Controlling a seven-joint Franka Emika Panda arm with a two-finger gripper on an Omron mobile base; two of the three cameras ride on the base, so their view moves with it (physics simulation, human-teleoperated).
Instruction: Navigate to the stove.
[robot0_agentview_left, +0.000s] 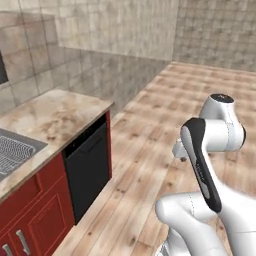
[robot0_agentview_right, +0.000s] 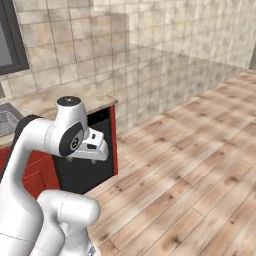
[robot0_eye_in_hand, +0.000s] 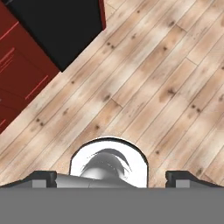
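The stove is out of view in all three views. My gripper (robot0_eye_in_hand: 113, 178) hangs above the wooden floor and points down at it. It is open, its two dark fingertips (robot0_eye_in_hand: 43, 177) far apart with nothing between them. In the right base view the hand (robot0_agentview_right: 94, 146) sits in front of the folded arm, next to the end of the counter.
A marble-look counter (robot0_agentview_left: 60, 112) on red cabinets (robot0_agentview_left: 35, 210) ends here, with a black dishwasher front (robot0_agentview_left: 89, 167) at its end. A grey ribbed sink basin (robot0_agentview_left: 12, 150) is set into the counter at the left. Tiled walls (robot0_agentview_right: 165, 45) meet in a far corner, and wooden floor (robot0_agentview_right: 190, 165) stretches to the right.
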